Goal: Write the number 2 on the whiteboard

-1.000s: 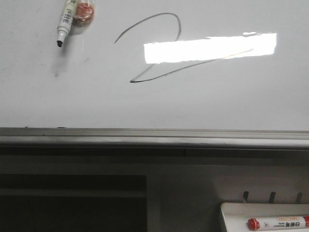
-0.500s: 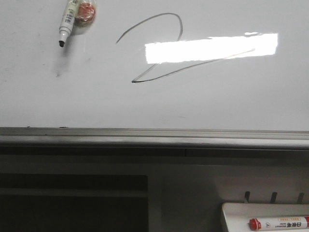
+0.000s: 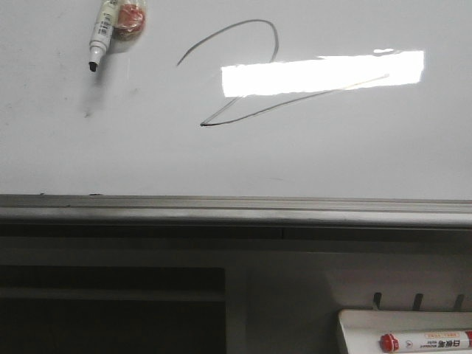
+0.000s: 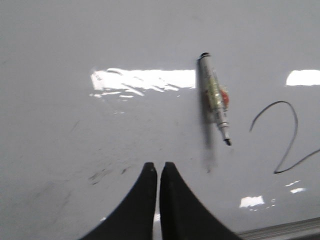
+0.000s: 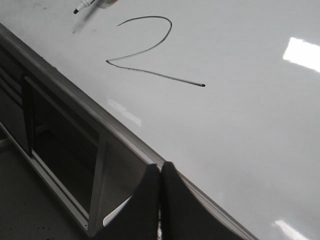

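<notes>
The whiteboard (image 3: 369, 155) fills the upper front view, with its grey rail (image 3: 236, 210) below. The number 2 (image 3: 254, 74) is drawn on it as a thin dark line; it also shows in the right wrist view (image 5: 150, 47) and partly in the left wrist view (image 4: 285, 137). An uncapped marker (image 3: 102, 35) rests against the board at the upper left, also in the left wrist view (image 4: 215, 97), next to a small red thing (image 3: 130, 18). My left gripper (image 4: 158, 166) is shut and empty. My right gripper (image 5: 161, 167) is shut and empty over the rail. Neither gripper shows in the front view.
A white tray (image 3: 405, 324) at the lower right holds a red-capped marker (image 3: 428, 342). Dark shelving (image 3: 110, 310) lies under the rail. Faint smudges mark the board near the left gripper (image 4: 102, 175).
The front view has shifted very slightly; nothing on the board has moved.
</notes>
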Robot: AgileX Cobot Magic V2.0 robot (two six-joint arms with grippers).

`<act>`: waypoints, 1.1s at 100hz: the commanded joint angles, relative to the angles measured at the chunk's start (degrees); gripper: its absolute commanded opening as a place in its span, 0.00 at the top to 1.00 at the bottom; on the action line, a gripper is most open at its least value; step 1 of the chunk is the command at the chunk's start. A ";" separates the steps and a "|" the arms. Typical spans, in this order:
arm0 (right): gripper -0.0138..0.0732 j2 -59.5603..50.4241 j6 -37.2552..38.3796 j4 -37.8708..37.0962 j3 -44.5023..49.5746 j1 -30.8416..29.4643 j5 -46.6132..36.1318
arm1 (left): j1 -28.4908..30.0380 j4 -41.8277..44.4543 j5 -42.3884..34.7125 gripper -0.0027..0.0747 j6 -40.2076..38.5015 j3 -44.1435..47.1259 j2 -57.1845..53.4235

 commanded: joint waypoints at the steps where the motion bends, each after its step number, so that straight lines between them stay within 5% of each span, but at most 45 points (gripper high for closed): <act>1: 0.92 1.02 0.14 -1.03 -1.22 -0.31 -4.59 | 3.00 -1.85 8.44 0.99 1.31 -2.01 0.64; 22: 0.92 1.02 0.14 -1.03 -1.22 -0.31 -4.59 | 11.45 -1.33 15.05 0.99 1.31 -2.01 0.64; 30: 0.92 1.02 0.14 -1.03 -1.22 -0.31 -4.59 | 13.98 8.58 15.60 0.99 -4.85 -2.01 0.64; 40: 0.92 1.02 0.14 -1.03 -1.22 -0.31 -4.59 | 18.04 36.02 15.76 0.99 -31.99 -2.01 0.64; 52: 0.92 1.02 0.14 -1.03 -1.22 -0.31 -4.59 | 22.86 76.70 20.06 0.99 -75.22 -1.75 0.64; 59: 0.92 1.02 0.14 -1.03 -1.22 -0.31 -4.59 | 24.44 89.33 22.12 0.99 -87.13 -0.67 0.64; 87: 0.92 1.02 0.14 -1.03 -1.22 -0.31 -4.59 | 25.30 102.77 13.94 0.99 -95.25 7.93 -3.74; 110: 0.92 1.02 0.14 -1.03 -1.22 -0.31 -4.59 | 25.30 103.15 19.88 0.99 -95.25 7.93 -5.41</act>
